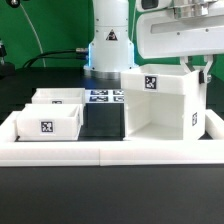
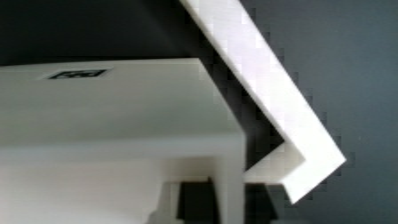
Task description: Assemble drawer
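The white box housing (image 1: 160,100) stands at the exterior view's right, against the border wall, with tags on its back and side. Its tagged back panel fills much of the wrist view's left. My gripper (image 1: 200,72) hangs over the housing's right side wall. In the wrist view the gripper (image 2: 230,195) has one black finger (image 2: 196,202) on each side of that thin wall, closed against it. Two small open-top trays sit at the exterior view's left, one in front (image 1: 45,121) and one behind (image 1: 58,97).
A long low white border wall (image 1: 110,152) runs along the front and turns up at both ends; it shows as a slanted white strip in the wrist view (image 2: 267,80). The marker board (image 1: 105,97) lies between the trays and the housing. The robot base (image 1: 108,40) stands behind.
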You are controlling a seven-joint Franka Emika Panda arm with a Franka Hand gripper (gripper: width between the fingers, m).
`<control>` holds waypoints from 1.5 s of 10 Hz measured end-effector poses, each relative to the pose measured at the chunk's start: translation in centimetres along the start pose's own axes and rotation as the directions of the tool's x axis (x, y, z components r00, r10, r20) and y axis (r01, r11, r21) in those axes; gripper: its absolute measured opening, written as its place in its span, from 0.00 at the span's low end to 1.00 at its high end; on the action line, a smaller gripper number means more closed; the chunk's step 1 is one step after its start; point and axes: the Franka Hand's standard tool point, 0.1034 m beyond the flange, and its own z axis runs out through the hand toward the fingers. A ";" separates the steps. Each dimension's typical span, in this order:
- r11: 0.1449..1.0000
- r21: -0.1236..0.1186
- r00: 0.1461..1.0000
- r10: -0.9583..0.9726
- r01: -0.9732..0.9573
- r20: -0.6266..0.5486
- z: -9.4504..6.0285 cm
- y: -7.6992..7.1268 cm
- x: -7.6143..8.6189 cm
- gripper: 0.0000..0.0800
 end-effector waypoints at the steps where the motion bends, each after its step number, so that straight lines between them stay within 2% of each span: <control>1: 0.996 0.006 0.996 0.084 -0.084 0.003 0.0 -0.3 0.2 0.05; 4: 0.935 0.009 0.935 0.355 -0.355 0.016 0.2 -0.7 -0.2 0.05; 6: 0.858 0.011 0.858 0.512 -0.513 0.036 0.3 -0.8 -0.3 0.05; 8: 0.825 0.011 0.824 0.565 -0.566 0.049 0.3 -0.9 -0.5 0.05; 11: 0.722 0.005 0.720 0.690 -0.692 0.076 0.3 -1.2 -1.0 0.05; 13: 0.728 0.006 0.726 0.683 -0.685 0.076 0.4 -1.1 -0.9 0.05; 15: 0.730 0.010 0.728 0.681 -0.684 0.076 0.7 -1.3 -0.1 0.05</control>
